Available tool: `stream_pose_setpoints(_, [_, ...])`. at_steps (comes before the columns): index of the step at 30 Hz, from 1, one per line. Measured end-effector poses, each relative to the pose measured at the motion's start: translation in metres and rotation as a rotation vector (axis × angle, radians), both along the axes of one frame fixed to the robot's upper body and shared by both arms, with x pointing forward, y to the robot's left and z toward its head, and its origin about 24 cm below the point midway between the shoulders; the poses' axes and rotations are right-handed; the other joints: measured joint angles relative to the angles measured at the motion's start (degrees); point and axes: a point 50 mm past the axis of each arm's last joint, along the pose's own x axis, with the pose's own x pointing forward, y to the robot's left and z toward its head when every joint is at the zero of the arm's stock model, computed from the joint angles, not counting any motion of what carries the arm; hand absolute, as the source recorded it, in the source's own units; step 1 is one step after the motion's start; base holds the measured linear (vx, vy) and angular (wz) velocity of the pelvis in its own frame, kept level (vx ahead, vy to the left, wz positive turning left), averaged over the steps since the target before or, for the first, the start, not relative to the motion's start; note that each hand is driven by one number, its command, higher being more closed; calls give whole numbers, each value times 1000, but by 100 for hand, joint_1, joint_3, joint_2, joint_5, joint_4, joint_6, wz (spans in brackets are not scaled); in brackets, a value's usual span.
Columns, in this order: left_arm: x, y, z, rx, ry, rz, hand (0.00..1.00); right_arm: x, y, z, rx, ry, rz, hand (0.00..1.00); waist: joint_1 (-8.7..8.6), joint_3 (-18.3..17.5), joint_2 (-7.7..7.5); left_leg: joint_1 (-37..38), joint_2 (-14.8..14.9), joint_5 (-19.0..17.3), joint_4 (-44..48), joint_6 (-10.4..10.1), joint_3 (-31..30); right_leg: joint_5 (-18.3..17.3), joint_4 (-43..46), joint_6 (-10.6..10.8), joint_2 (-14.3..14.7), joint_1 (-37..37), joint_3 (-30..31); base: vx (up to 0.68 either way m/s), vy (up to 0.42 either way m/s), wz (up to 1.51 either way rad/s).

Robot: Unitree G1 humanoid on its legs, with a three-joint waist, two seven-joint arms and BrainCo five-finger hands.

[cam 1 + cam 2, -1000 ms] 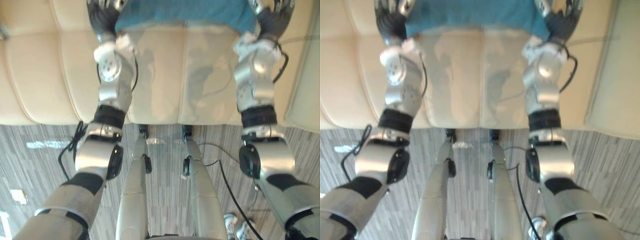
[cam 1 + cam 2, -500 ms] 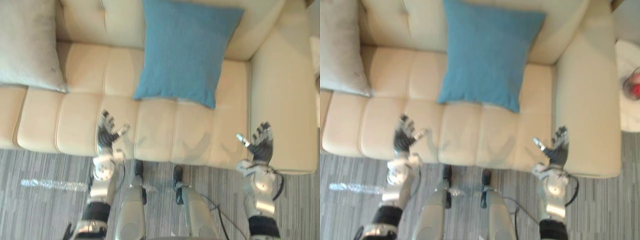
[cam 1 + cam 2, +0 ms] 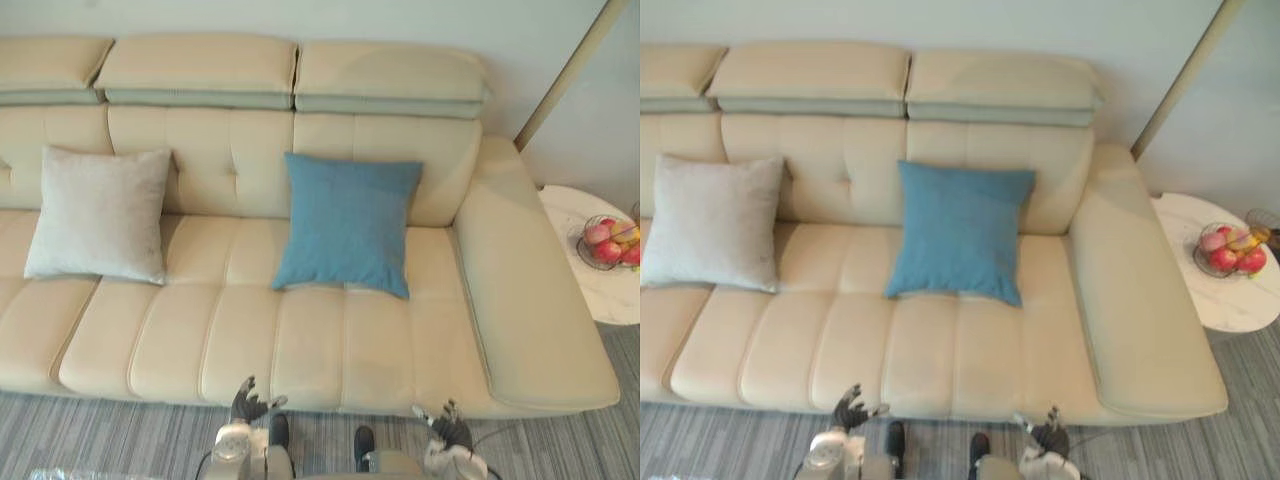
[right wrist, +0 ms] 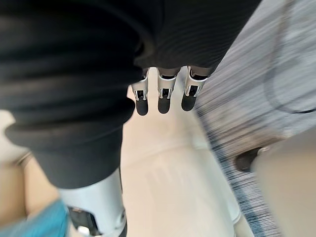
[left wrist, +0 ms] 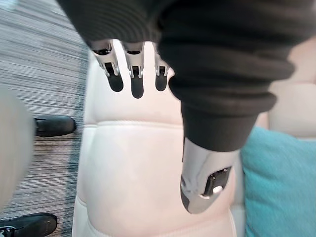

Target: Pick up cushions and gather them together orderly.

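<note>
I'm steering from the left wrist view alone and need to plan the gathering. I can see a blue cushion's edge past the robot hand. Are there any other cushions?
Observer: Yes, one. A grey cushion leans on the sofa backrest, to the robot's left of the blue cushion and apart from it.
Operator: Is my other hand free?
Observer: The right robot hand is open and empty, at the sofa's front edge.
Operator: Is there anything beside the sofa I should avoid?
Observer: A round white table with fruit on it stands past the armrest, on the robot's right.
</note>
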Motion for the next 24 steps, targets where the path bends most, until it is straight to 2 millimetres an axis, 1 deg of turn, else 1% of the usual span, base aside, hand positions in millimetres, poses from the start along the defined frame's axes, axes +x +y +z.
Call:
stream_pose_setpoints(1, [-2,2,-1,-1,13,17,0,1,0,-1,4,3,-3,0,9,6,-17,31,1,-15,8,1,41,3,13,10,0,10,43,64,4,-13])
stream_pose_setpoints(2, [-2,3,-1,-3,18,23,0,7,3,-1,12,-2,5,0,14,15,-33,8,9,-83,118,-6,59,-2,72,40,-2,13,63,78,5,-13])
stream_pose_setpoints(4, [1,2,-1,-4,12,22,0,11,5,-1,17,-5,17,0,21,19,-42,-145,45,-233,413,10,53,-30,289,137,-6,-67,59,38,-2,-8])
stream_pose_setpoints(5, [7,0,1,-11,-1,20,0,15,7,0,21,-11,32,0,54,11,-32,-333,142,-372,724,17,35,-1,548,222,23,-245,14,-24,-28,-16])
stream_pose_setpoints(6, [12,-1,3,-17,-17,29,0,27,9,3,25,-34,52,0,110,14,7,-505,305,-415,882,20,50,-178,1147,245,57,-521,-30,-66,-34,-14])
stream_pose_setpoints(7, [14,0,3,-16,-21,32,0,30,10,4,25,-38,60,0,119,14,-3,-541,311,-415,909,20,30,-274,1535,230,15,-621,-72,-56,-60,15])
stream_pose_setpoints(8, [18,1,5,-14,-33,35,0,32,12,4,26,-42,73,0,97,-9,-47,-544,313,-408,1012,11,-66,-573,2577,363,-214,-708,-122,-33,-105,39])
stream_pose_setpoints(9, [20,1,7,-23,-49,49,0,32,12,4,26,-41,76,0,120,-57,-107,-649,316,-405,1175,11,-116,-622,3023,500,-493,-532,-78,-25,-147,44])
stream_pose_setpoints(10, [20,2,8,-23,-54,53,0,32,13,4,26,-42,78,0,125,-90,-159,-698,316,-405,1239,11,-121,-611,3038,517,-573,-441,-38,-73,-230,41])
stream_pose_setpoints(11, [22,3,9,-32,-64,72,0,38,14,5,25,-54,85,0,184,-147,-264,-879,363,-360,1442,-46,-170,-802,2675,777,-596,-160,87,-134,-274,17])
stream_pose_setpoints(12, [22,-2,8,-59,-66,97,0,43,14,7,21,-66,81,0,270,-178,-156,-938,483,-214,1377,-76,-176,-853,2191,686,-406,-54,-19,-143,-251,4])
stream_pose_setpoints(13, [21,-5,7,-69,-64,104,0,45,13,8,16,-69,79,0,317,-206,-113,-962,539,-149,1338,-54,-170,-872,2008,664,-339,-5,-37,-194,-281,-19])
stream_pose_setpoints(14, [21,-16,6,-100,-61,101,0,50,9,11,-2,-81,80,0,417,-222,-50,-1082,658,77,1243,-49,-130,-993,1397,475,-220,221,-183,-124,-169,-9])
stream_pose_setpoints(15, [22,-20,6,-110,-61,91,0,53,10,11,-5,-86,84,0,428,-224,-22,-1158,681,139,1221,-86,-134,-1034,1201,398,-156,267,-258,-189,-234,9])
stream_pose_setpoints(16, [22,-26,5,-118,-53,52,0,56,10,13,-12,-93,92,0,434,-209,96,-1240,777,226,1139,-176,-161,-1064,988,341,-36,318,-383,-233,-193,33])
stream_pose_setpoints(17, [23,-31,5,-128,-51,22,0,57,11,13,-17,-93,106,0,406,-136,222,-1240,918,497,965,-271,-235,-1009,1007,249,122,312,-550,-233,-193,38])
stream_pose_setpoints(18, [24,-31,5,-132,-52,27,0,57,12,13,-18,-92,109,0,396,-120,213,-1230,928,639,900,-273,-237,-1007,1046,245,136,310,-599,-250,-167,45])
stream_pose_setpoints(19, [24,-33,5,-132,-51,19,0,55,15,12,-12,-85,107,0,388,-95,191,-1174,928,1003,694,-287,-184,-958,1088,159,146,304,-698,-234,-99,39])
stream_pose_setpoints(20, [24,-31,6,-127,-53,16,0,54,18,11,-4,-79,101,0,382,-21,60,-1076,871,1120,599,-251,-89,-949,1052,-75,22,319,-842,-335,-138,32])
stream_pose_setpoints(21, [25,-32,6,-129,-56,13,0,55,20,11,0,-81,98,0,371,34,-4,-1104,786,658,1104,-125,15,-961,1068,-246,-71,297,-955,-279,-77,24])
stream_pose_setpoints(22, [27,-33,7,-130,-60,6,0,55,19,11,-3,-82,96,0,338,39,7,-1137,738,340,1466,-73,53,-937,1093,-254,-129,272,-1011,-310,7,32])
stream_pose_setpoints(23, [30,-34,8,-130,-68,0,0,49,15,9,-7,-68,83,0,259,45,-7,-1147,677,-188,2117,23,51,-886,1117,-240,-228,241,-1106,-254,67,38])
stream_pose_setpoints(24, [30,-34,8,-130,-69,-1,0,47,15,8,-8,-59,83,0,233,41,-11,-1131,679,-410,2378,45,45,-853,1116,-219,-265,209,-1135,-276,137,37])
